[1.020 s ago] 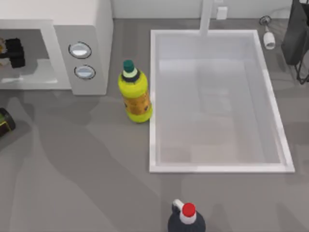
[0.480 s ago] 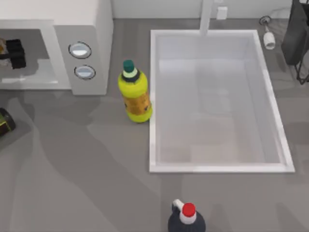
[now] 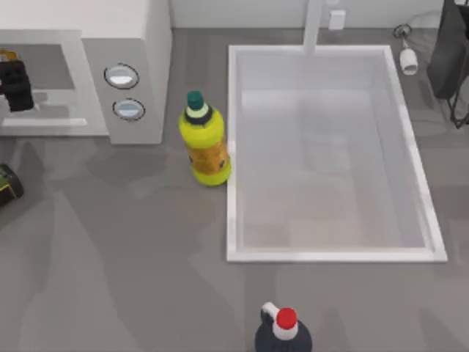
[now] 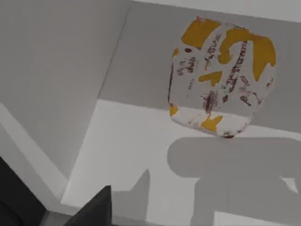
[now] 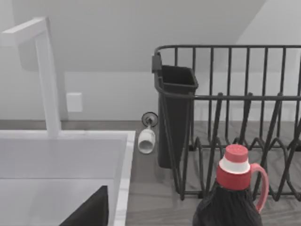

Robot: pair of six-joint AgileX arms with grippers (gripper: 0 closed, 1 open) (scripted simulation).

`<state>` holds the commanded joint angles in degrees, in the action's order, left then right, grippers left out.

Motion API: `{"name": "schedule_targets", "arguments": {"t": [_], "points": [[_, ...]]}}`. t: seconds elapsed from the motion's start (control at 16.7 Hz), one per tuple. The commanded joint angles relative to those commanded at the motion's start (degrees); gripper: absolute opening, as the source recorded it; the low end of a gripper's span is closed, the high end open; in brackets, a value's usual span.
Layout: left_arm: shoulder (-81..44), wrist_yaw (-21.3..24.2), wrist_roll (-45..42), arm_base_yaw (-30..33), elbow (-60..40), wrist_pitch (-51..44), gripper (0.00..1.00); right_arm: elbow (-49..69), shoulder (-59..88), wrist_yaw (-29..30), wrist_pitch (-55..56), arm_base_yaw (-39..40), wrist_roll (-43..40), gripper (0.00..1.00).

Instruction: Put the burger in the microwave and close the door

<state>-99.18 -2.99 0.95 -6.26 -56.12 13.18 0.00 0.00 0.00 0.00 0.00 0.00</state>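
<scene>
From the top view, the microwave [image 3: 88, 73] is seen at the far left of the desk [image 3: 132, 249], its cavity open toward the near edge and its grey panel with two round dials [image 3: 122, 75] facing up beside the opening. The left gripper [image 3: 15, 84] is seen as a dark shape inside the cavity opening, at the left edge of the view; whether its fingers are apart or together cannot be told. A small orange-yellow speck of the burger [image 3: 7, 56] is glimpsed just behind it, deeper in the cavity. A yellow bottle [image 3: 205, 143] with a green cap stands between the microwave and the white sink basin [image 3: 233, 147], touching or nearly touching the basin's rim. A dark bottle with a red cap [image 3: 283, 330] stands at the near edge. A dark rack [image 3: 451, 59] is seen at the far right corner.

In the left wrist view, the burger [image 4: 221, 75] is shown resting on the white floor of the microwave, against the grey back wall, well clear of one dark finger [image 4: 91, 209] at the frame's edge.

In the right wrist view, the dark bottle with a red cap [image 5: 233, 188], the rack [image 5: 235, 117], the basin [image 5: 61, 155] and its tap [image 5: 47, 75] are shown. One dark finger [image 5: 89, 209] of the right gripper is seen; its state cannot be told.
</scene>
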Motion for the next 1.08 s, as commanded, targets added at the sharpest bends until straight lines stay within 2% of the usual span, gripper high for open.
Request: {"name": "schedule_targets", "arguments": {"t": [0.66, 0.9, 1.08], "points": [[72.9, 2.0, -0.8, 4.2, 39.0, -10.3, 1.0, 0.0, 0.0, 0.0, 0.0, 0.0, 0.0, 1.0], [90.5, 2.6, -0.9, 5.5, 50.1, -12.4, 1.0, 0.0, 0.0, 0.0, 0.0, 0.0, 0.0, 1.0], [97.5, 2.9, -1.0, 6.1, 54.9, -13.1, 1.0, 0.0, 0.0, 0.0, 0.0, 0.0, 0.0, 1.0]]}}
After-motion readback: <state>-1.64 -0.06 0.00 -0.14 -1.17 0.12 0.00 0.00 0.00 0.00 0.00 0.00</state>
